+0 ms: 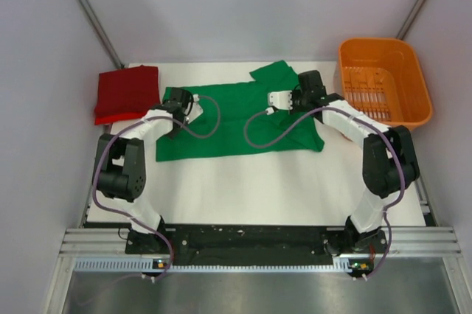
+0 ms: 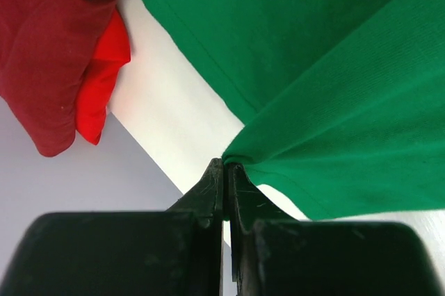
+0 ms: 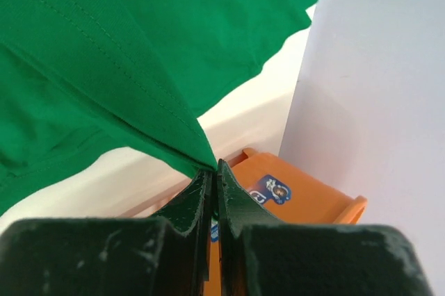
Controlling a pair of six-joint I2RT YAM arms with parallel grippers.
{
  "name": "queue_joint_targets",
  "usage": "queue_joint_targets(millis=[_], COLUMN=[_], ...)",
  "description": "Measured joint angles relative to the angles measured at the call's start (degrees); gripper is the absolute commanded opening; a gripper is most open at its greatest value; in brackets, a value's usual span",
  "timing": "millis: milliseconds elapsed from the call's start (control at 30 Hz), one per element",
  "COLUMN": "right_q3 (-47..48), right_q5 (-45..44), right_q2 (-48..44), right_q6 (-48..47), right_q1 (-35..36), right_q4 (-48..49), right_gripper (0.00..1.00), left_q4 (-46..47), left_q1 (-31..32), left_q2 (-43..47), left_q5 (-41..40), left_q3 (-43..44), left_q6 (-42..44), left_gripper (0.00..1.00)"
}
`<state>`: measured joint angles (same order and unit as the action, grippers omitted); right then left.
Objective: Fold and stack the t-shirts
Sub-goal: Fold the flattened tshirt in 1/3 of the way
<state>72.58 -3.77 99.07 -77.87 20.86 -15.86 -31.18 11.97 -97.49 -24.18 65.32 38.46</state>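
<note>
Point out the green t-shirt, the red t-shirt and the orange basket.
green t-shirt [image 1: 230, 121], top external view, middle of its body
red t-shirt [image 1: 127, 93], top external view, centre of the folded bundle
orange basket [image 1: 413, 78], top external view, right wall

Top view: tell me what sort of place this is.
Likely a robot test booth: plain walls enclose a white table, and the left arm and right arm are bolted to a metal rail.

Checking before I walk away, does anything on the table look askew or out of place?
The folded dark red cloth t-shirt sits at the far left corner, overhanging the white table edge, with a brighter red layer poking out. The bright green cloth t-shirt is only crooked because the left tool and right tool pinch it.
</note>
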Motion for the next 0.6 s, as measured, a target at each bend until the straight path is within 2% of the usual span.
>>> queue_joint_targets(millis=[467,500,567,600], right_q3=[3.4,3.5,3.6,3.7], right_q5=[0.2,0.2,0.1,0.1], right_q2=[6.3,6.8,7.7,8.1], right_q6=[-4.3,-4.5,-4.6,-4.6], right_q1=[0.0,0.0,0.0,0.0], right_q4=[0.7,0.8,1.2,1.4], right_gripper=[0.00,0.00,0.00,0.05], left_q4=[4.9,5.3,5.9,6.1], left_q1=[0.0,0.0,0.0,0.0], left_q2=[-5.6,-5.9,-6.2,-6.3], left_q5=[-1.5,-1.7,-2.1,-2.3], left_q3=[0.5,0.5,0.5,0.5], left_q6=[0.0,0.1,0.1,0.2], left_gripper=[0.00,0.02,0.26,0.39])
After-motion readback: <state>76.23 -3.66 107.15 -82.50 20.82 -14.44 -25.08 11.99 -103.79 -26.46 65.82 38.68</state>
